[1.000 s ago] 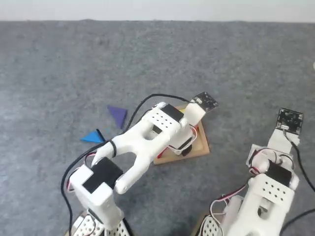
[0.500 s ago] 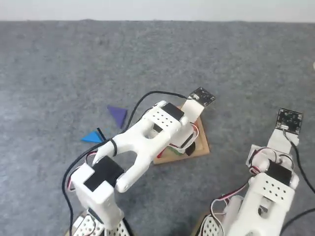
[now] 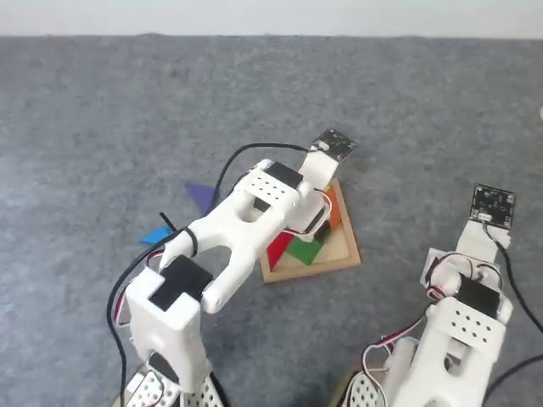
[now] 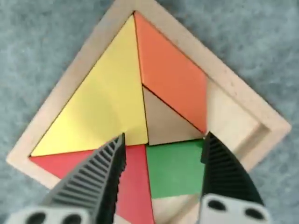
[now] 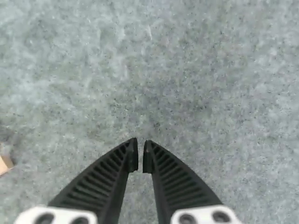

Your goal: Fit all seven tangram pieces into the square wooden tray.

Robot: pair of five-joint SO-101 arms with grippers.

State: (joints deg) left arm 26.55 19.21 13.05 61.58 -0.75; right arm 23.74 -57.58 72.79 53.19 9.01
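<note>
Lighting — bright, even, diffuse.
Soft light is falling from above across the grey cloth (image 3: pixel 102 110); faint shadows are lying beneath the left arm (image 3: pixel 229 242), beside the wooden tray (image 3: pixel 331 264).

Tray (image 4: pixel 74 79): pale bare wood, matt, with faint grain on rim and floor; the yellow piece (image 4: pixel 103 107), orange piece (image 4: pixel 170 79), green piece (image 4: pixel 173 168) and red piece (image 4: pixel 135 182) carry flat opaque paint, smooth, with little shine. Table covering (image 5: pixel 187 70): grey cloth, felt-like, fuzzy and mottled, matt throughout. Left arm (image 3: pixel 246 229) and right arm (image 3: pixel 462 331): white moulded plastic shells, smooth with a soft sheen; left gripper (image 4: pixel 163 137) and right gripper (image 5: pixel 140 149) are black plastic, matt and finely ribbed.
</note>
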